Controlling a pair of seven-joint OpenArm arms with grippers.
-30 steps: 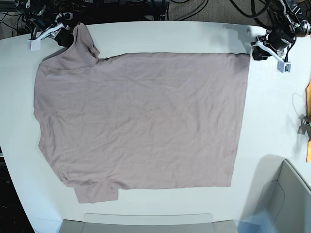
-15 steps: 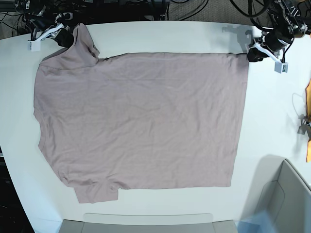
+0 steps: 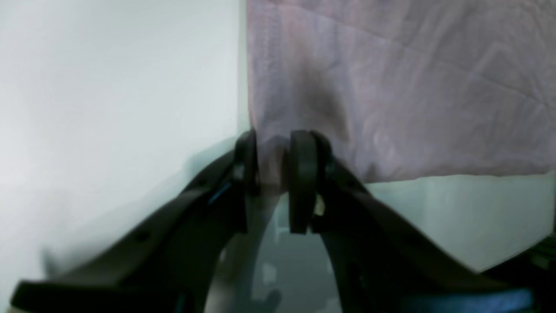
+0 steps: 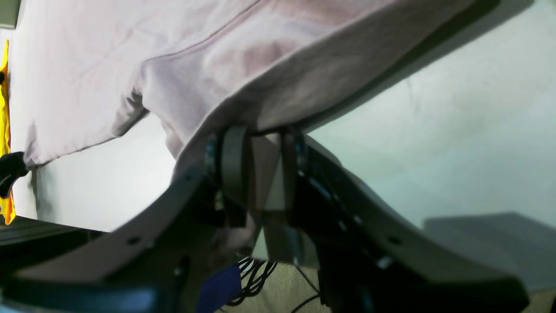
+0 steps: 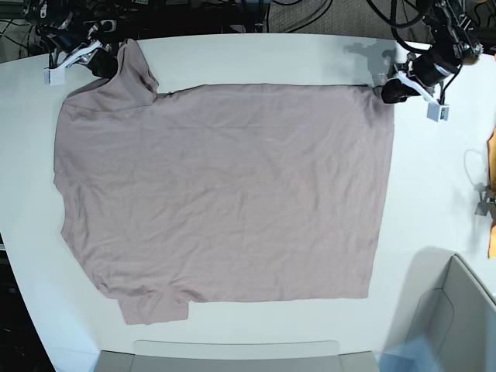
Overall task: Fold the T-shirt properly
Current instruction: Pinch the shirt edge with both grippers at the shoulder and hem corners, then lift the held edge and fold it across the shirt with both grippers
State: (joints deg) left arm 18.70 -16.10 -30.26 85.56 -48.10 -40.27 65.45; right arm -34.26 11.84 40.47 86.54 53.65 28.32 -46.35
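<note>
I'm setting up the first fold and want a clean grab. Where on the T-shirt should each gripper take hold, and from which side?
The T-shirt lies flat, so only its edges offer a pinch. Take the two far-edge corners, coming in low from beyond that edge: the left gripper at the hem corner, the right gripper at the sleeve edge, where both already sit. Probably lift together.

Bright, even overhead light falls on the white table [image 5: 256, 58], with soft shadows. Both wrist views are blurred and dimmer, the base view bowing at its edges.
</note>
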